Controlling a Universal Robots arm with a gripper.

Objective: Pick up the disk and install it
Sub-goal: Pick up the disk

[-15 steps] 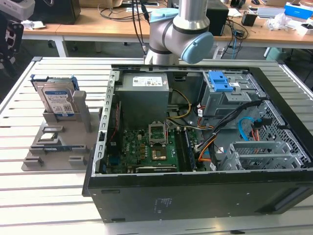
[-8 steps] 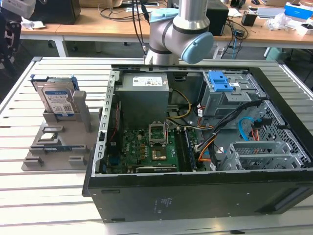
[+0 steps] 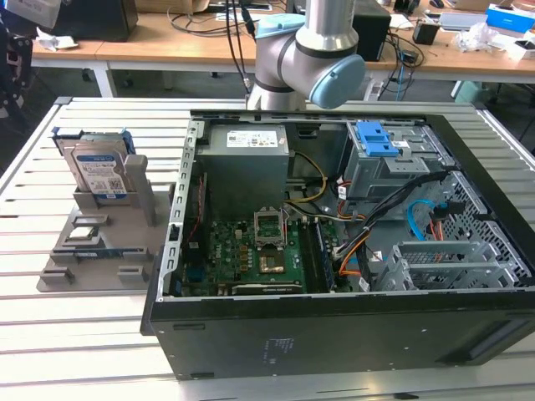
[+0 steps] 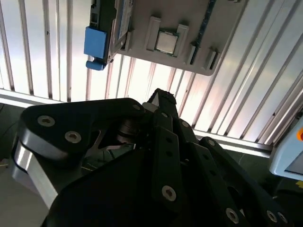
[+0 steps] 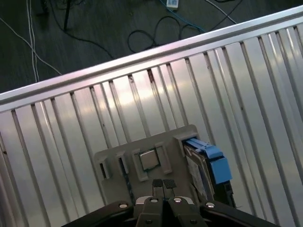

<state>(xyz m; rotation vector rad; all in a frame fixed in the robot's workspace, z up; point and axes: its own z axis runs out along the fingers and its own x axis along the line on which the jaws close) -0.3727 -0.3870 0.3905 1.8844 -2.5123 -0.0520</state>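
The disk (image 3: 99, 171), silver with a white-and-blue label and a blue caddy frame, stands upright on edge in the grey slotted stand (image 3: 92, 251) at the exterior view's left. In the first wrist view the disk (image 5: 208, 163) sits at one end of the stand (image 5: 118, 153), its blue tab sticking out. My gripper (image 5: 163, 183) hovers well above the stand, its two pads pressed together, shut on nothing. The second wrist view shows the gripper (image 4: 158, 97) tip beside the stand (image 4: 189, 28), with the disk (image 4: 120, 19) at the stand's end.
An open black computer case (image 3: 334, 334) lies on the slatted metal table (image 3: 84, 334). Inside are a motherboard, cables and a grey drive bay with a blue latch (image 3: 378, 142). A small square chip (image 5: 149, 160) rests in the stand. The arm (image 3: 309, 58) rises behind the case.
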